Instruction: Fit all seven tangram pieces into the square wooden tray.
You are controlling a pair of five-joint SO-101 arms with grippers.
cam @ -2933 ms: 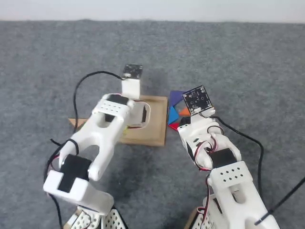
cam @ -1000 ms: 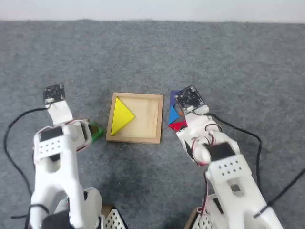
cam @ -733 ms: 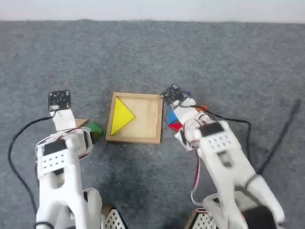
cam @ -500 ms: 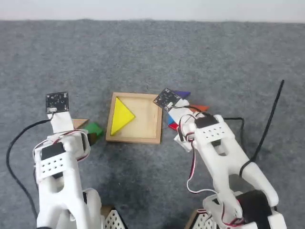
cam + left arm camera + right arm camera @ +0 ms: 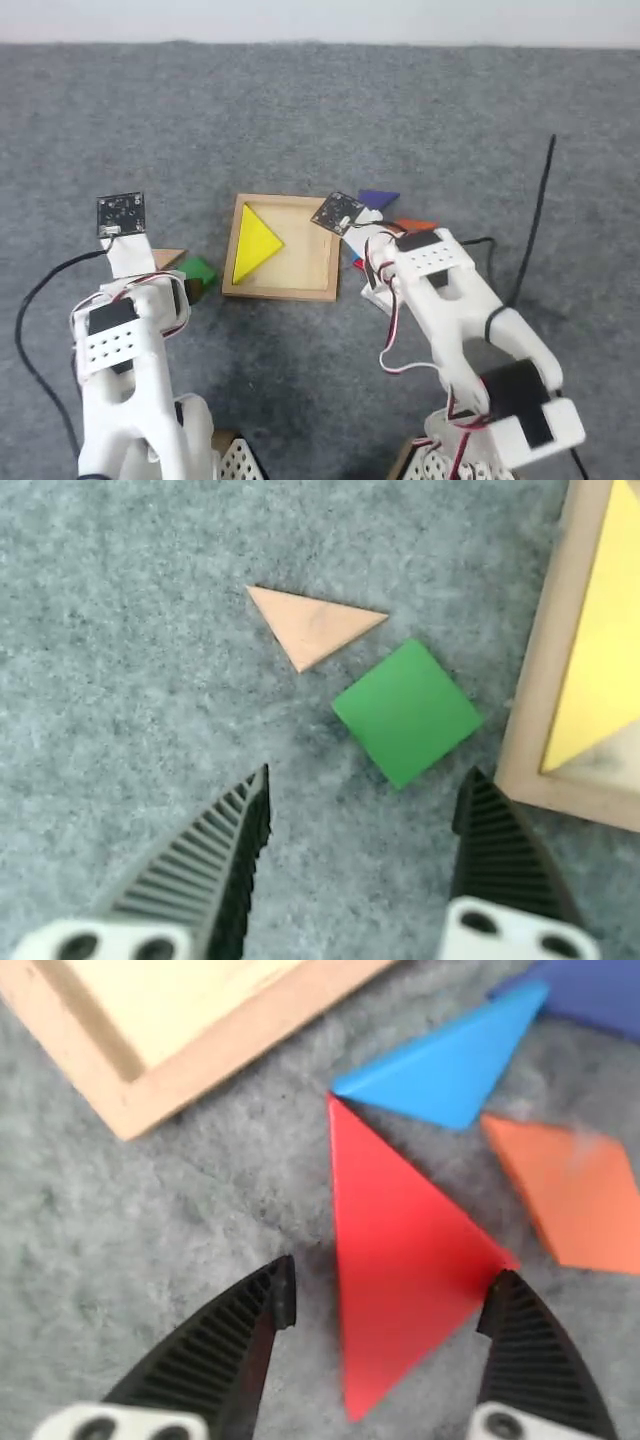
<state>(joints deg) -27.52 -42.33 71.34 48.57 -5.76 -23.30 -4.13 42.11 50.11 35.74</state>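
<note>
The square wooden tray (image 5: 281,292) holds a large yellow triangle (image 5: 254,243) against its left side. My left gripper (image 5: 360,820) hangs open above the carpet just left of the tray, near the green square (image 5: 407,711) and the tan triangle (image 5: 315,627). My right gripper (image 5: 392,1290) is open, with its fingers on either side of the red triangle (image 5: 400,1260). Beside the red one lie a blue triangle (image 5: 450,1060), an orange parallelogram (image 5: 570,1195) and a purple piece (image 5: 600,990). The tray's corner (image 5: 130,1100) is close by.
Grey carpet covers the table. In the high view the left arm (image 5: 125,330) stands left of the tray and the right arm (image 5: 440,290) leans over its right edge. The green square (image 5: 198,272) nearly touches the tray's left rim. Cables trail behind both arms.
The left arm has pulled back from the tray to its left side, leaving the yellow triangle inside. The right arm has turned and come lower by the tray's right edge.
</note>
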